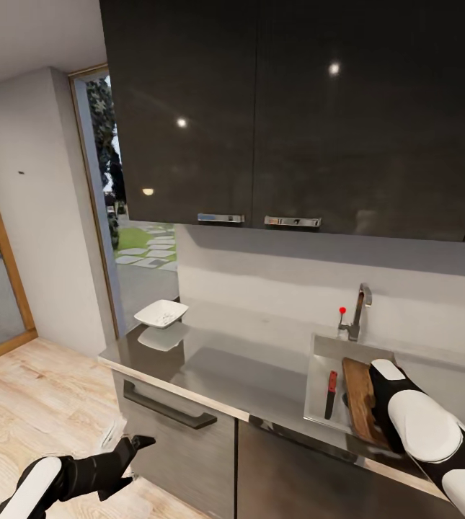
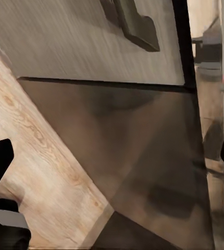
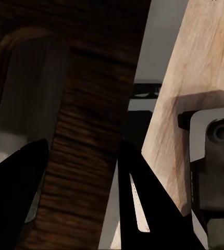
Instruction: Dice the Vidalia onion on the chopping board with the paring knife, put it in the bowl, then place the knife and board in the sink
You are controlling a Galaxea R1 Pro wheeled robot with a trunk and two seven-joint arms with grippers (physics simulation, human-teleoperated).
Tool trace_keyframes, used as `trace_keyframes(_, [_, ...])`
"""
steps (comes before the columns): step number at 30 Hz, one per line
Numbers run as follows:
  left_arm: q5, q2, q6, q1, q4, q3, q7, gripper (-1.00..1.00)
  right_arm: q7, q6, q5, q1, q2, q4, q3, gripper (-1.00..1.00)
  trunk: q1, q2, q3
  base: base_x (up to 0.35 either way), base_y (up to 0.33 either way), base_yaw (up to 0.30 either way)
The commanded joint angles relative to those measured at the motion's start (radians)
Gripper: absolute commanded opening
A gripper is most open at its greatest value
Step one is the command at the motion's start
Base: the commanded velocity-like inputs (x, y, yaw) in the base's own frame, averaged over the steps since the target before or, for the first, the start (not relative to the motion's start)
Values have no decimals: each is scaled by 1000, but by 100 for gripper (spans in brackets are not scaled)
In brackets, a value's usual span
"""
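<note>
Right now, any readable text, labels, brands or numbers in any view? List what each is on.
None: no legible text in any view.
Upper cabinets: no text.
Bowl: specks inside, no lettering.
Paring knife, chopping board: no marks.
Right arm's white cover: blank.

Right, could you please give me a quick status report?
Right gripper shut on chopping board, tilted in sink. Paring knife in sink. Left gripper open, low. Nothing in the way.
</note>
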Motion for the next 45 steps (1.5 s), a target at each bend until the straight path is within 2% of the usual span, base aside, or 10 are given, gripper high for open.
trace_keyframes(1, [11, 1, 0, 7, 28, 0, 12, 100, -9, 13, -5, 0, -1, -1, 4, -100, 0, -1, 0, 0, 0, 0])
trace_keyframes(4, [12, 9, 0, 32, 166, 4, 14, 100, -16, 16, -5, -1, -2, -1, 2, -100, 0, -1, 0, 0, 0, 0])
trace_keyframes(9, [12, 24, 0, 41, 258, 7, 10, 100, -26, 15, -4, -1, -4, -6, -1, -100, 0, -1, 0, 0, 0, 0])
trace_keyframes(22, [10, 28, 0, 42, 272, -1, 4, 100, -24, 3, -2, -13, -6, -14, 4, -100, 0, -1, 0, 116, 0, 0])
trace_keyframes(32, [10, 27, 0, 42, 272, -1, 3, 100, -58, 12, -5, -11, -4, -13, -1, -100, 0, -1, 0, 24, 0, 0])
trace_keyframes(45, [10, 26, 0, 42, 271, -4, 2, 100, -52, 2, -1, -9, -6, -13, 6, -100, 0, -1, 0, 121, 0, 0])
